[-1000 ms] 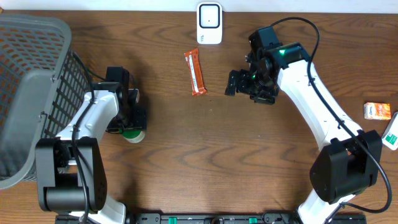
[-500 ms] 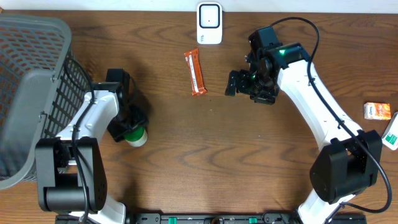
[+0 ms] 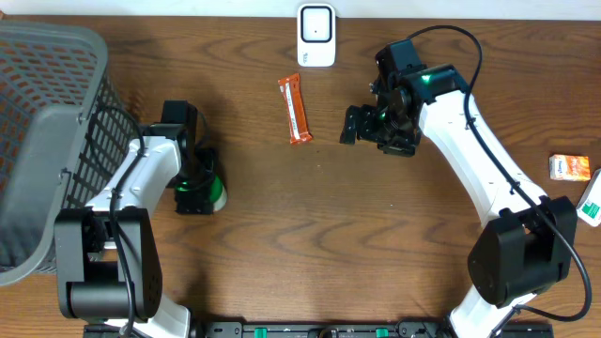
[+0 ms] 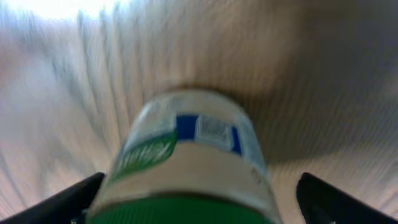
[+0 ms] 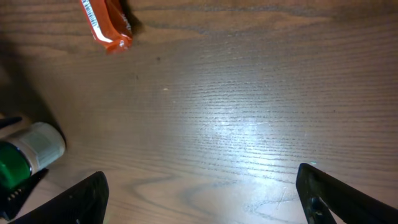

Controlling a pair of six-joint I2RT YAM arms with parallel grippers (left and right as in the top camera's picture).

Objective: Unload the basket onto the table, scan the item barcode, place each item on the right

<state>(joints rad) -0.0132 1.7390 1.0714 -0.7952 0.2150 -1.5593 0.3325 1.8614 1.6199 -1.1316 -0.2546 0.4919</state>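
Brown wood-grain table (image 3: 310,244) with white scanner (image 3: 315,36) and grey basket (image 3: 47,113).

I saw a table (image 3: 310,235) of brown wood, smooth with a soft sheen. The basket (image 3: 42,150) at 9 o'clock looked matt grey plastic. The bar (image 3: 297,110) wore a glossy orange wrapper; the scanner (image 3: 316,36) at 12 was smooth white plastic; the bottle (image 4: 186,155) looked plastic too.

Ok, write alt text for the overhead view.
Over a wooden table, the left gripper straddles a green-capped bottle, and the right gripper hovers open beside an orange snack bar. A white scanner sits at the far edge, a grey basket at left.
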